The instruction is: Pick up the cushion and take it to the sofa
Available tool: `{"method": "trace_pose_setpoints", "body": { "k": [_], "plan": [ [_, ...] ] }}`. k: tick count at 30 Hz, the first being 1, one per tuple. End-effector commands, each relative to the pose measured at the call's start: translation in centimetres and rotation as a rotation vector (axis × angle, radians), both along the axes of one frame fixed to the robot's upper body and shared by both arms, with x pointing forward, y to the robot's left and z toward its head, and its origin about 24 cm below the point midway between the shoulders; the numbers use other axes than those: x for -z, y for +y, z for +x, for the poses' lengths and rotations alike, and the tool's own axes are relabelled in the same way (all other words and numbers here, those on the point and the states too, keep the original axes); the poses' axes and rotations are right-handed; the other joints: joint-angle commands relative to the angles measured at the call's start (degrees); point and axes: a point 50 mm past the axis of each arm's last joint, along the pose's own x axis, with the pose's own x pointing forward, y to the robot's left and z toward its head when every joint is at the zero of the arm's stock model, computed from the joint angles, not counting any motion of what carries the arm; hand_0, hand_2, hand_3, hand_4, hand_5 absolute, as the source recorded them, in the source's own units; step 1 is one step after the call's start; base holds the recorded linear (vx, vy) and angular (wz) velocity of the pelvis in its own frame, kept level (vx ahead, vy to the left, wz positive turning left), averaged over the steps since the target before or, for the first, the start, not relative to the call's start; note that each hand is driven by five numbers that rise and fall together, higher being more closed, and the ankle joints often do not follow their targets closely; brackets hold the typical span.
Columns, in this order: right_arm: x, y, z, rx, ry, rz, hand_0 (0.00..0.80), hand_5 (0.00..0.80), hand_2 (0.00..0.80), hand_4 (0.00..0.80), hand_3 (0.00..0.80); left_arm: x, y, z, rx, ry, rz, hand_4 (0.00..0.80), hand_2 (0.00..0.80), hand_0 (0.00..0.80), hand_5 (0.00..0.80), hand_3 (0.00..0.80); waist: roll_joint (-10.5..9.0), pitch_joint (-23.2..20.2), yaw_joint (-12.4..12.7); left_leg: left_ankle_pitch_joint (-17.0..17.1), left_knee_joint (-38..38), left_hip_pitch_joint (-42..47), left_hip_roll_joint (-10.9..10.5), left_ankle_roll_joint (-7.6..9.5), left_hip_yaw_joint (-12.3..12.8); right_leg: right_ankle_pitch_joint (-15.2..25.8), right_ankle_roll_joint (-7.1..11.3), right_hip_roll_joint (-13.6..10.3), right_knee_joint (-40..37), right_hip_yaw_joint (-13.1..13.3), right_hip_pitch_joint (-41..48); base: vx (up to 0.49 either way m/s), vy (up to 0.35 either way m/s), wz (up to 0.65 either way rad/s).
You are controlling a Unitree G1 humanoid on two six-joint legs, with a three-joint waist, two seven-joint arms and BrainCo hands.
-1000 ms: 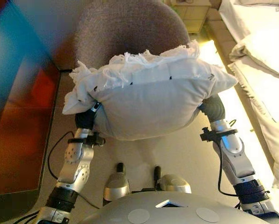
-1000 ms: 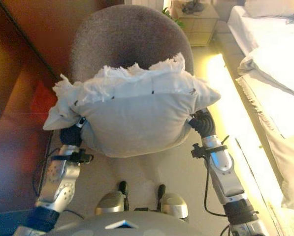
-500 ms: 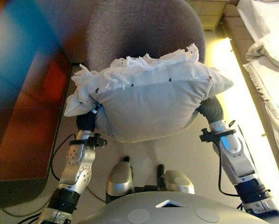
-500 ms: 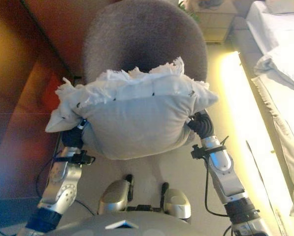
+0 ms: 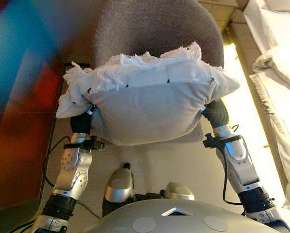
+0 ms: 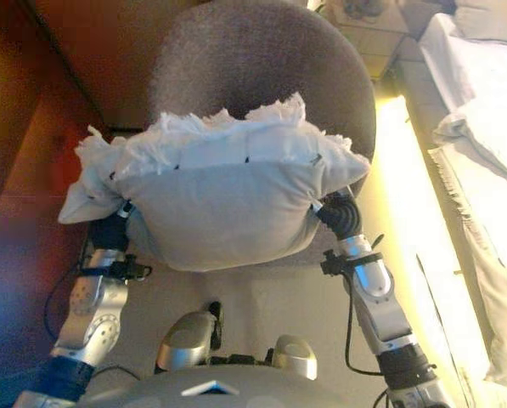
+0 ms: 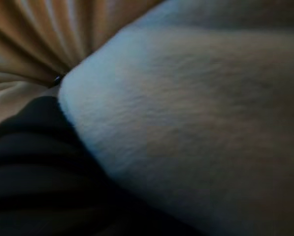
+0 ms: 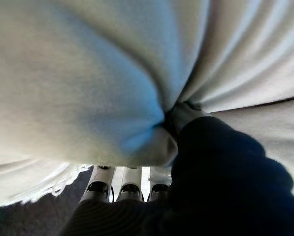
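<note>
A white cushion (image 5: 145, 99) with a frilled far edge is held up between my two hands, over the front edge of a round grey upholstered seat (image 5: 154, 29). My left hand (image 5: 80, 124) is against the cushion's left end; only its dark cover shows, and in the left wrist view the cushion (image 7: 196, 123) fills most of the picture. My right hand (image 5: 215, 114) is against the right end. In the right wrist view its fingers (image 8: 129, 189) lie straight under the cushion (image 8: 78, 78), above the grey seat.
A reddish-brown wooden panel (image 5: 18, 121) stands close on the left. A bed with white bedding (image 5: 281, 73) runs along the right, with a lit strip of floor (image 6: 414, 195) beside it. A small bedside cabinet (image 6: 363, 21) stands beyond the seat.
The whole picture has shifted: I am nearer the grey seat, and the cushion's lower edge is now over the seat's front. The hold on the cushion is unchanged.
</note>
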Motion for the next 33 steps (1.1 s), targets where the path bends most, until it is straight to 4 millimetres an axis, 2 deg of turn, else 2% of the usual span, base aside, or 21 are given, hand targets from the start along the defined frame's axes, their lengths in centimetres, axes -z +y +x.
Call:
{"method": "trace_pose_setpoints", "body": {
  "k": [1,4,6,13,16,18,20,22,24,26,29,33],
  "plan": [
    [-3.1,2.5,-0.2,-0.117,-0.208,0.026,0.800,0.800,0.800,0.800,0.800,-4.6,-4.2,1.0,0.179,-0.272,0.005,0.800,0.800,0.800,0.800,0.800,3.50,-5.61,-2.25,0.33,-2.82,-2.17,-1.16,-1.33,-4.02,10.98,-1.97,2.46,-16.90,-2.56,-1.34,0.256,-0.038,0.10],
    [-3.3,2.5,0.1,-0.107,-0.210,0.038,0.800,0.800,0.800,0.800,0.800,-4.6,-5.0,1.0,0.204,-0.276,0.021,0.800,0.800,0.800,0.800,0.800,4.18,-5.56,-3.88,-1.15,-4.86,1.40,-0.24,-1.55,-3.96,13.96,-0.92,1.66,-20.69,1.09,-2.64,0.247,-0.085,0.54],
    [-3.2,2.6,0.4,-0.109,-0.205,0.038,0.800,0.800,0.800,0.800,0.800,-4.6,-5.4,0.9,0.215,-0.277,0.031,0.800,0.800,0.800,0.800,0.800,4.29,-6.15,-4.35,-2.15,-5.52,2.96,0.06,-1.49,-4.04,14.58,-0.71,1.52,-22.10,2.53,-1.99,0.254,-0.116,0.62],
    [-2.8,3.2,0.3,-0.148,-0.150,0.034,0.800,0.800,0.800,0.800,0.800,-3.5,-4.9,0.7,0.189,-0.212,0.033,0.800,0.800,0.800,0.800,0.800,3.64,-8.82,-4.56,-4.33,-4.52,4.75,1.17,-2.37,-3.68,14.65,-2.09,2.33,-27.07,3.15,2.43,0.220,-0.184,0.27],
    [-2.1,3.1,0.3,-0.154,-0.107,0.016,0.800,0.800,0.800,0.800,0.800,-3.3,-4.6,0.4,0.174,-0.199,0.017,0.800,0.800,0.800,0.800,0.800,3.10,-8.44,-4.49,-5.46,1.33,2.79,1.73,-3.65,-3.24,15.04,-3.13,2.44,-28.80,3.33,3.34,0.108,-0.187,-0.02],
    [-1.8,2.9,0.1,-0.162,-0.095,-0.002,0.800,0.800,0.800,0.800,0.800,-3.2,-4.4,0.1,0.167,-0.205,0.003,0.800,0.800,0.800,0.800,0.800,2.66,-7.33,-4.27,-2.85,10.84,-2.03,2.31,-4.92,-4.00,15.66,-4.22,2.55,-29.55,3.68,3.62,0.018,-0.169,-0.06],
    [-1.3,2.7,0.1,-0.147,-0.084,-0.020,0.800,0.800,0.800,0.800,0.800,-2.9,-4.5,0.1,0.173,-0.192,-0.003,0.800,0.800,0.800,0.800,0.800,2.52,-6.13,-3.98,-1.24,14.68,-5.37,2.66,-5.25,-4.27,16.08,-4.74,2.75,-30.10,3.16,4.52,0.029,-0.102,-0.02],
    [-1.1,2.5,0.3,-0.125,-0.072,-0.025,0.800,0.800,0.800,0.800,0.800,-2.6,-4.8,0.4,0.191,-0.177,0.000,0.800,0.800,0.800,0.800,0.800,2.75,-5.80,-4.15,-1.62,9.67,-4.14,2.95,-5.19,-2.74,15.74,-4.34,2.70,-30.28,2.42,5.05,0.095,0.008,0.03],
    [-0.8,2.2,0.6,-0.102,-0.061,-0.024,0.800,0.800,0.800,0.800,0.800,-2.4,-5.3,0.8,0.212,-0.169,0.016,0.800,0.800,0.800,0.800,0.800,3.83,-6.04,-4.52,-0.44,1.19,-2.51,2.63,-5.35,-2.97,14.95,-4.00,3.05,-30.16,2.30,5.22,0.132,0.077,0.22],
    [-0.4,2.0,1.0,-0.074,-0.041,-0.029,0.800,0.800,0.800,0.800,0.800,-2.0,-5.7,1.5,0.228,-0.154,0.030,0.800,0.800,0.800,0.800,0.800,3.99,-6.18,-4.76,-0.19,-0.04,-2.63,2.37,-5.58,-3.78,14.49,-3.98,2.89,-30.24,2.44,5.53,0.131,0.066,0.13],
    [0.9,2.1,1.4,-0.034,0.030,-0.024,0.800,0.800,0.800,0.800,0.800,-0.9,-6.9,2.7,0.248,-0.079,0.040,0.800,0.800,0.800,0.800,0.800,4.42,-7.43,-5.54,-0.76,-4.64,0.23,2.29,-5.33,-2.91,14.27,-3.54,2.35,-31.17,1.67,6.11,0.190,0.080,-0.01],
    [3.4,2.4,2.3,-0.020,0.159,-0.011,0.800,0.800,0.800,0.800,0.800,1.8,-8.0,4.0,0.238,0.057,0.038,0.800,0.800,0.800,0.800,0.800,5.14,-8.79,-6.10,-1.28,-6.52,3.14,2.64,-5.19,-1.94,14.46,-2.96,1.95,-31.17,1.47,5.84,0.197,0.058,0.03]
  ]
}}
